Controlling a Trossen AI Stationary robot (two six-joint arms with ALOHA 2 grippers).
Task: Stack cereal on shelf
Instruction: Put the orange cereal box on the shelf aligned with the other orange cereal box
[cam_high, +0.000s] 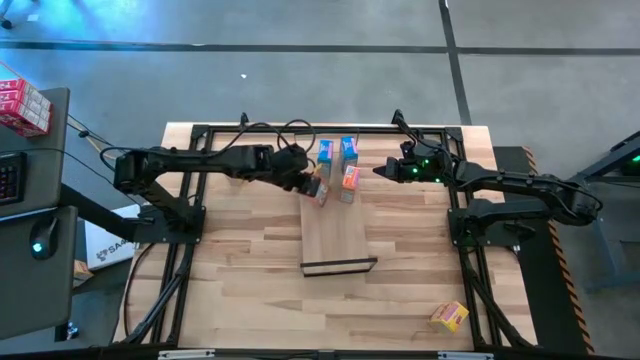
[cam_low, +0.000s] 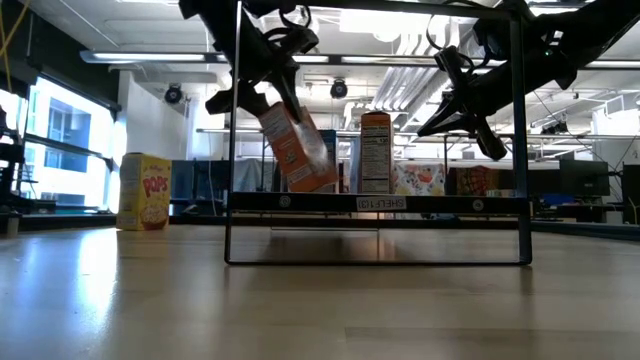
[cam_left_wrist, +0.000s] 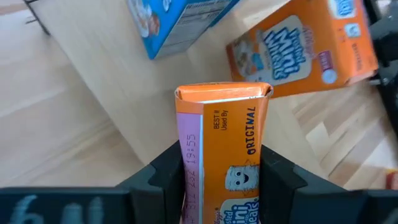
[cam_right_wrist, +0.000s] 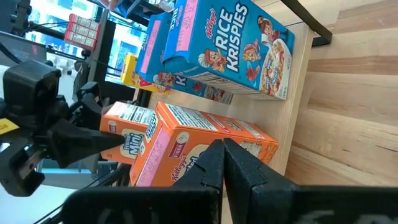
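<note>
your left hand (cam_high: 308, 184) grips a tilted orange cereal box (cam_low: 297, 148) above the shelf (cam_high: 335, 237) beside the standing orange box (cam_high: 350, 179) and two blue boxes (cam_high: 337, 150), right hand (cam_high: 383, 170) clenched empty nearby, so lowering it tilted could topple it or knock over its neighbour.

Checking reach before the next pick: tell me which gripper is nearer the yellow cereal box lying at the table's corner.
Right. The right gripper hangs beside the shelf, on the yellow box's side of the table; the left gripper is farther, across the shelf.
</note>
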